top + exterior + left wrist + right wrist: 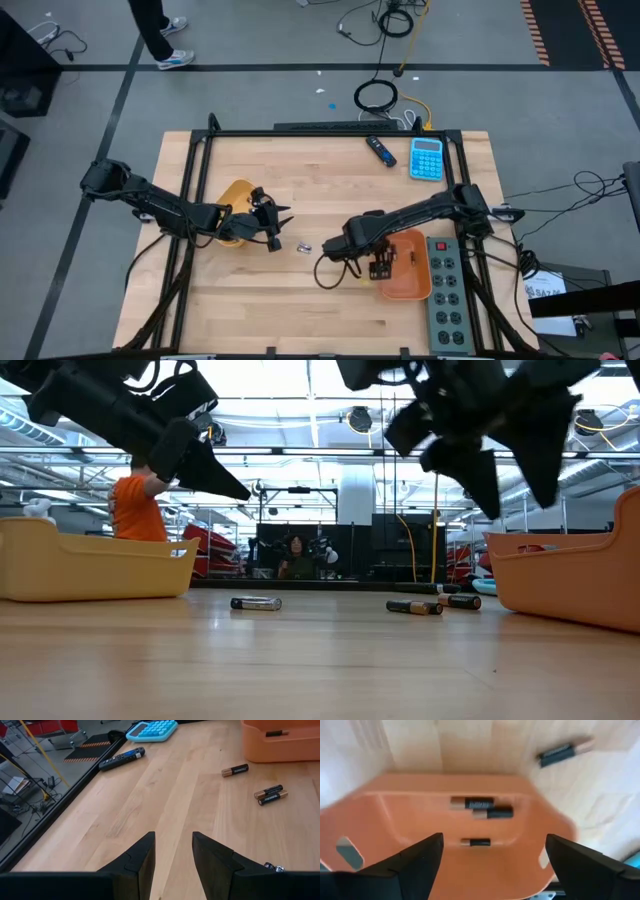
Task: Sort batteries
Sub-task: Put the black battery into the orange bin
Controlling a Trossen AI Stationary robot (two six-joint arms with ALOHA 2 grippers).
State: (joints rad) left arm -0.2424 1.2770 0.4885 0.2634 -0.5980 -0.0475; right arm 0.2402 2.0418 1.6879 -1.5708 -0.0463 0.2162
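Going L to R across the table: the yellow tray sits near the L edge w/ the left gripper hovering just beside it, fingers partly spread and pinching nothing; we can't see what the tray holds. Near mid-table we count two silver batteries and three dark batteries loose on the wood, so those are left to do. Toward the R edge, the right gripper hangs over the orange tray, fingers spread wide and empty; three dark batteries lie inside. We judge the sort roughly halfway, approx.
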